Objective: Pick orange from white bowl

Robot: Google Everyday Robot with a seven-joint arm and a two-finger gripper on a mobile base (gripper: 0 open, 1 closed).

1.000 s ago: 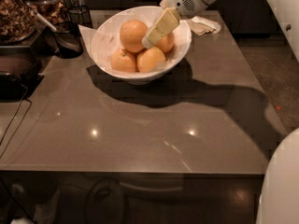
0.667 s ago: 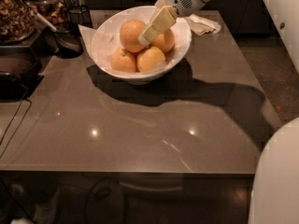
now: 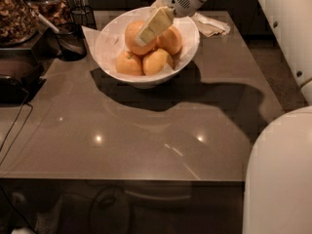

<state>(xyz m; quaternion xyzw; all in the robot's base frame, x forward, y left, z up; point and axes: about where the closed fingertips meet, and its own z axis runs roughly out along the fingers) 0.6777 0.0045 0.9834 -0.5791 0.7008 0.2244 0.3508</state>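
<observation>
The white bowl [image 3: 187, 50] stands at the back of the grey table and holds several oranges. The orange [image 3: 132, 38], the largest, sits on top at the bowl's left; smaller ones lie to its right [image 3: 171, 40] and below it [image 3: 128, 64]. My gripper [image 3: 152, 27] comes down from the upper right on a white arm and hovers open above the top orange, over the bowl. Its pale tip covers part of that orange.
A dark wire cup [image 3: 71, 40] stands just left of the bowl. Jars of dried food [image 3: 14, 13] and a black appliance [image 3: 14, 79] line the left edge. Crumpled paper [image 3: 212, 26] lies right of the bowl. My white body [image 3: 280, 179] fills the lower right.
My gripper has moved left above the bowl, to over the largest orange at the top left. The oranges and bowl have not moved.
</observation>
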